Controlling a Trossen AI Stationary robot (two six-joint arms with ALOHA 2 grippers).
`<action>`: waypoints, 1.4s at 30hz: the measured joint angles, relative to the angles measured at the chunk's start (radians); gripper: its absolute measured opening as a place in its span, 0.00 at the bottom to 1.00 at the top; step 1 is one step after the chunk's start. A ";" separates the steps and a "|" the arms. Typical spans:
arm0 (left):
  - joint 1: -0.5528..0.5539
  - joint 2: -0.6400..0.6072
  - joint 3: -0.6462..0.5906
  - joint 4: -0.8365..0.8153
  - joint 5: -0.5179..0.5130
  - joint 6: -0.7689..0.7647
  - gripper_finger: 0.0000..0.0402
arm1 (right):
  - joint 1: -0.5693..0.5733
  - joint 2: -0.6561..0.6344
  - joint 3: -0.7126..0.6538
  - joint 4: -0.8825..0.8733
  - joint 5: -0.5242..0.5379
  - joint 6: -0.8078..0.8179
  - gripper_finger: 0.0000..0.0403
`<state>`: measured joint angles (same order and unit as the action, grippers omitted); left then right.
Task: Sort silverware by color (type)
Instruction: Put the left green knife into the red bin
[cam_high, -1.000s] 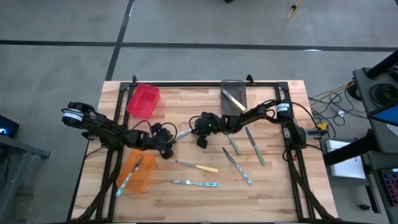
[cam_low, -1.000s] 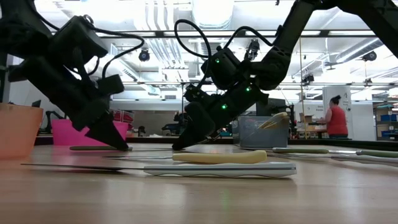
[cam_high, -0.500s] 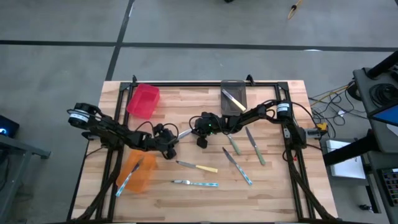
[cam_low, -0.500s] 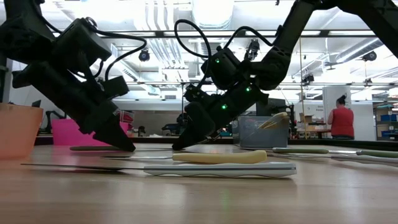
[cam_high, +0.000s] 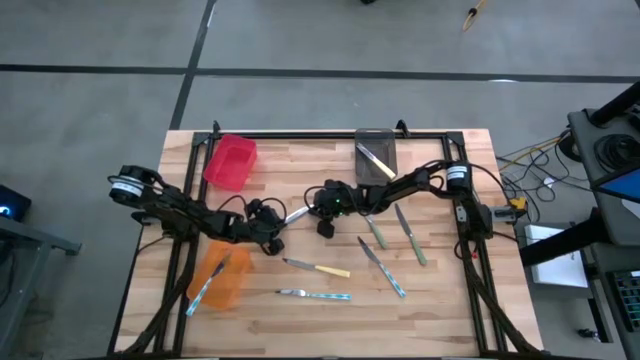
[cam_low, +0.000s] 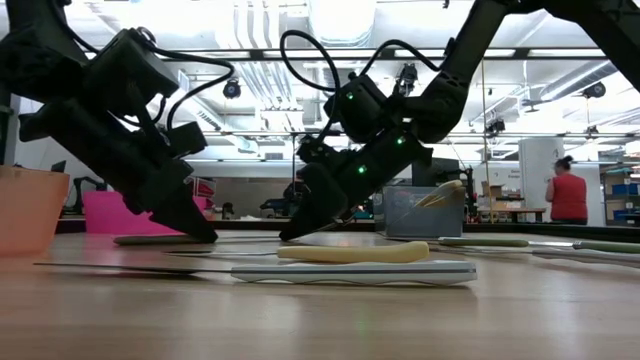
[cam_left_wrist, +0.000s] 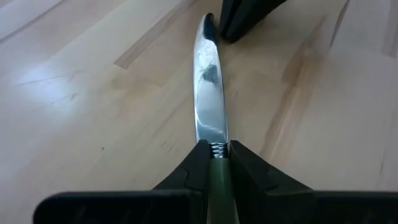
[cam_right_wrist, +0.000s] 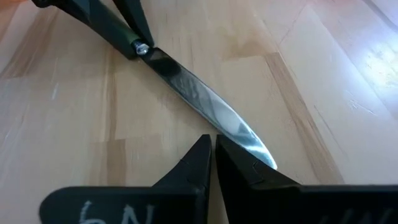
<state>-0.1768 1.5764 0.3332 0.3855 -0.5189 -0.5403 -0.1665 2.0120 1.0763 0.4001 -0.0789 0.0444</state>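
- High view: the left gripper sits low at mid-table, facing the right gripper, with a green-handled steel table knife lying between them on the wooden tabletop. More knives lie loose right of centre: a yellow-handled knife, a light-blue-handled knife, two green-handled ones. A red plastic bin and a grey bin sit along the far edge, an orange bin just beside the left arm.
- Low view: both grippers touch down at the table surface, tips close together; the light-blue-handled knife lies nearest the camera side.
- Left wrist view: the left fingers are pinched on the green handle, the blade running ahead flat on the wood towards the other gripper's tip.
- Right wrist view: the right fingers are pressed together, holding nothing, resting by the blade tip.
- My read: a pick-up is under way; next the left gripper opens again, with the knife still on the table.
- Room: the right gripper crowds the blade end; open wood lies towards the near edge, and the orange bin is close.
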 joint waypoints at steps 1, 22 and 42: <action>0.000 -0.004 0.000 0.000 -0.001 0.000 0.06 | 0.000 -0.009 -0.001 -0.011 0.000 -0.001 0.04; -0.005 -0.057 -0.003 -0.015 -0.064 -0.130 0.01 | 0.009 -0.166 -0.002 -0.231 0.000 -0.028 0.04; -0.017 -0.172 -0.002 -0.038 0.059 -0.015 0.01 | 0.018 -0.089 -0.003 -0.081 0.000 -0.010 0.04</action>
<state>-0.1936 1.4040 0.3317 0.3474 -0.4597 -0.5557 -0.1482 1.9235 1.0733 0.3192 -0.0792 0.0341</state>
